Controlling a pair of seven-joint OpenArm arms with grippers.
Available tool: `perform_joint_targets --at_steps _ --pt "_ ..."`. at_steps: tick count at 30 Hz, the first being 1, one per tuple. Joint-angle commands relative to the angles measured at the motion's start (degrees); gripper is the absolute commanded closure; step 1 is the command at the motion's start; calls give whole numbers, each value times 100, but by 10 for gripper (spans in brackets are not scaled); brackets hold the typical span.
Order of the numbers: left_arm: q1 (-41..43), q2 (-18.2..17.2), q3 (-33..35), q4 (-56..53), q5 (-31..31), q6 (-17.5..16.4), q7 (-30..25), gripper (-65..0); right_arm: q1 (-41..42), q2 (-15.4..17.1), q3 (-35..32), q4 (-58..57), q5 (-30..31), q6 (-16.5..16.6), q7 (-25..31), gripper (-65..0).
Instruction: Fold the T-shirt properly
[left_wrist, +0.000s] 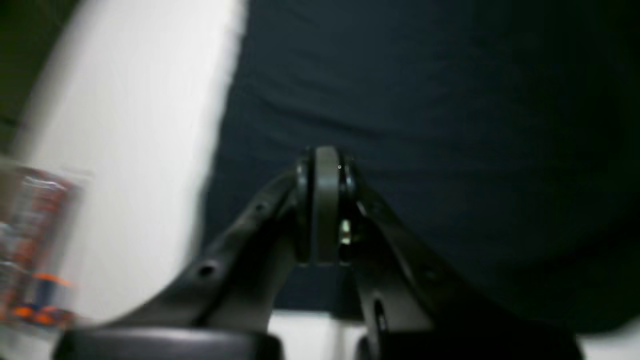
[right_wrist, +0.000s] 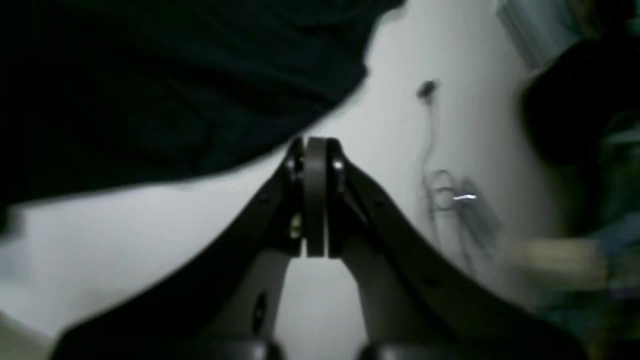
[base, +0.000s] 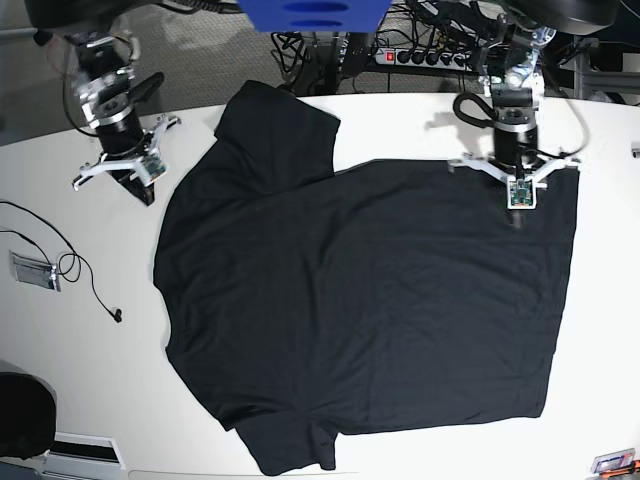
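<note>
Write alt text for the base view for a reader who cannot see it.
A black T-shirt lies spread flat on a white table, one sleeve toward the top and one toward the bottom. The left hand is shut over the shirt's upper right edge; the right hand is shut over bare table beside the shirt. A thin cable lies at left.

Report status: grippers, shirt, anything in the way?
Left gripper shut, empty, over the T-shirt. Right gripper shut, empty, over bare table beside the shirt. Shirt spread flat, unfolded. Thin cable lies clear of it.
</note>
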Motion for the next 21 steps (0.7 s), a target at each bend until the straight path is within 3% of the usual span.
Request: perform_joint_targets --at_steps 1,3,5,7,8,12,16,18,21 --pt "49 29 -20 106 326 6 -271 0 11 -218 61 105 -296 -23 290 -5" --pt "216 135 -20 106 1021 -73 -491 0 -42 -683 149 105 -1070 285 536 -6" --pt "400 337 -20 106 1706 -302 -702 0 -147 -1176 290 105 -1606 1068 791 -33" --pt "576 768 -37 97 2418 -565 -957 -3 -209 -1519 316 105 -1773 1973 844 -92" --pt "620 1023 -55 97 2735 -671 -1054 -6 -262 -1519 299 105 -1764 2140 800 -113" --pt "620 1867 -46 97 3834 -882 -1195 -105 -270 -1519 325 105 -1764 1727 712 -159" --pt "585 1955 -37 97 3878 -882 -1274 -148 -279 -1519 316 114 -1518 1410 738 -158" --pt "594 1963 -64 97 3544 -882 -1652 -153 -262 -1519 527 123 -683 1419 747 -162" --pt "638 1963 -187 97 2700 -882 -2091 -155 -165 -1519 1301 123 1128 1437 712 -162"
